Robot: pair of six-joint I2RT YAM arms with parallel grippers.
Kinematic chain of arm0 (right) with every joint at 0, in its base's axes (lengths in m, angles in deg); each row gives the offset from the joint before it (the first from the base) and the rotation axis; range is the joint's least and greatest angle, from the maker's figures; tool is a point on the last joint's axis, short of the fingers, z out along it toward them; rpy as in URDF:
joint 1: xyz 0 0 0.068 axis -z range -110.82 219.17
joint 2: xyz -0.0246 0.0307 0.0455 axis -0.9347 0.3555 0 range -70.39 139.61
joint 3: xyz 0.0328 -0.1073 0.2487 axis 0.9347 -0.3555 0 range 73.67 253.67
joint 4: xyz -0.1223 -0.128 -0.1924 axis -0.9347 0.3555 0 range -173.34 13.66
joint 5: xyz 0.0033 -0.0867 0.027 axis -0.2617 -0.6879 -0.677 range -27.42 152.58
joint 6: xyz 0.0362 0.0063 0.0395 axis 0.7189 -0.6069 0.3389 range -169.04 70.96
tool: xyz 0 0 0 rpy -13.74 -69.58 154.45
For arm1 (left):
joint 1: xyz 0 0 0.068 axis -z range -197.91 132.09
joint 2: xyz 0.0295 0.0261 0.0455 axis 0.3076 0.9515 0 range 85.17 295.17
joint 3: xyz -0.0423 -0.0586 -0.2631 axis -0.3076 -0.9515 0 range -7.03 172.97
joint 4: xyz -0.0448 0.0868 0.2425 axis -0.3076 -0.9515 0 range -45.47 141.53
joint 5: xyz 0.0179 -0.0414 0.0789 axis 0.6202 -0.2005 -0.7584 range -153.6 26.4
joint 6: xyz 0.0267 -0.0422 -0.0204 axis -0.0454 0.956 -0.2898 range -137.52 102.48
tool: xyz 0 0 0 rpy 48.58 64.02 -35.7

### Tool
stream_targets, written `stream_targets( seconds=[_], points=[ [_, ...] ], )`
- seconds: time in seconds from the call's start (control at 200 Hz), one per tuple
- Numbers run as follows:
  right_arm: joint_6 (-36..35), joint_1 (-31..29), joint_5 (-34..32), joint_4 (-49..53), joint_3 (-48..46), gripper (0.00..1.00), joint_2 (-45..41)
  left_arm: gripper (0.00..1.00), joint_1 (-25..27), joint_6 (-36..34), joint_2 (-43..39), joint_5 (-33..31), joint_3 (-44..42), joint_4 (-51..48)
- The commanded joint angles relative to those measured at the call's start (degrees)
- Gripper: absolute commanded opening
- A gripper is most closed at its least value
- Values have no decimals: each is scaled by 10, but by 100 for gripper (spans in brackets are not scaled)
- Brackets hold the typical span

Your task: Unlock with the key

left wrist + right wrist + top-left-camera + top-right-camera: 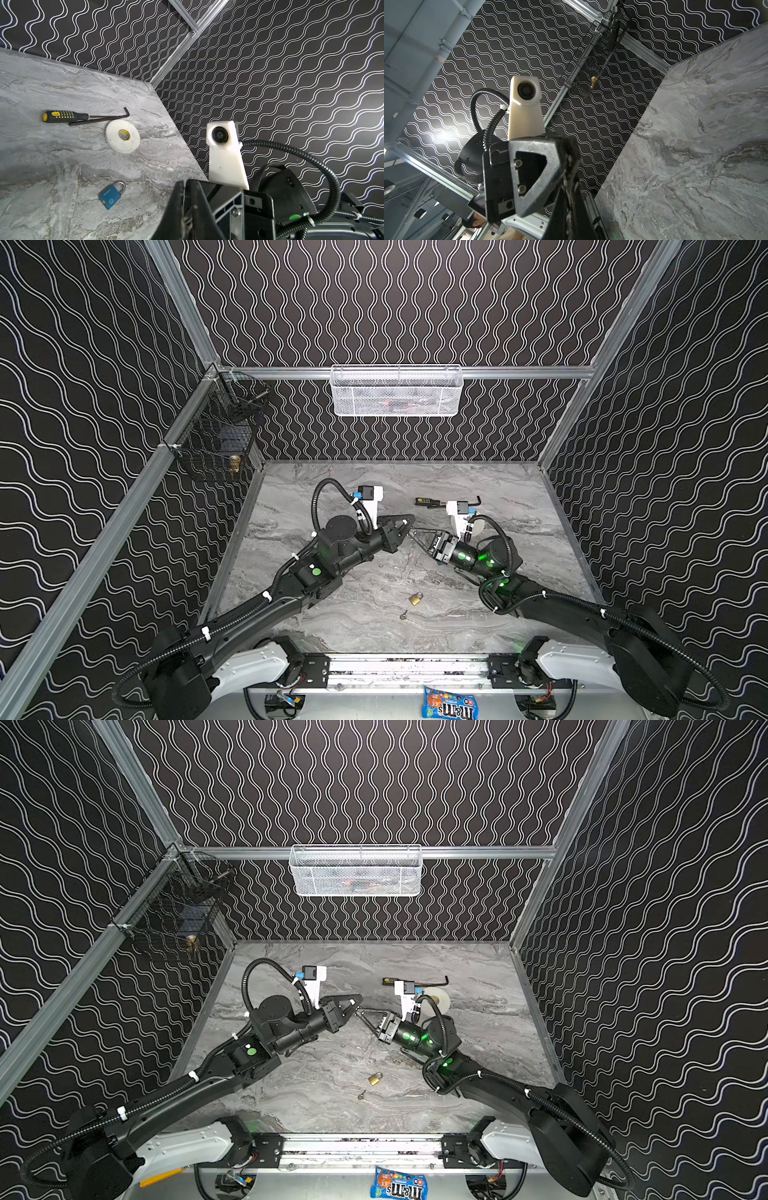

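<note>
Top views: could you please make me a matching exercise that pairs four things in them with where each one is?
Things:
1. brass padlock
2. white mesh basket
3. M&M's bag
4. screwdriver

Places:
A. hung on the back rail
B. far part of the table
C. near part of the table, beside the small key
D. off the table, nearest the camera

Pairs: 1-C, 2-A, 3-D, 4-B
</note>
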Motion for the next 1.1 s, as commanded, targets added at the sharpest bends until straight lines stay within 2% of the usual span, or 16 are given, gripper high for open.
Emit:
stream_targets(
  seconds=[0.0,0.165,0.32,0.435,0.51,0.591,0.701,0.781,0.886,1.006,1.096],
  points=[
    [3,-1,-4,-27,0,0,-3,2,0,-5,-5,3,0,32],
    [-20,-1,-9,1,2,0,-17,0,1,-15,-10,-2,1,16],
    [-62,-1,-7,54,14,26,-37,0,0,-32,-11,12,1,9],
    [-121,0,-10,143,28,58,-71,0,-1,-90,-15,27,22,-39],
    [-156,9,-3,230,46,66,-91,0,-3,-131,-11,40,48,-88],
    [-186,24,39,264,56,71,-106,0,-5,-155,-4,63,70,-120],
    [-227,51,122,321,83,71,-108,0,-7,-168,2,93,82,-122],
    [-247,68,160,366,103,67,-108,0,-8,-170,6,98,90,-130],
    [-259,77,198,367,111,65,-113,0,-8,-169,11,110,91,-124],
    [-283,80,189,402,123,50,-114,0,-7,-164,12,105,88,-117],
    [-275,85,209,375,116,43,-110,0,-8,-159,13,107,84,-108]
  ],
)
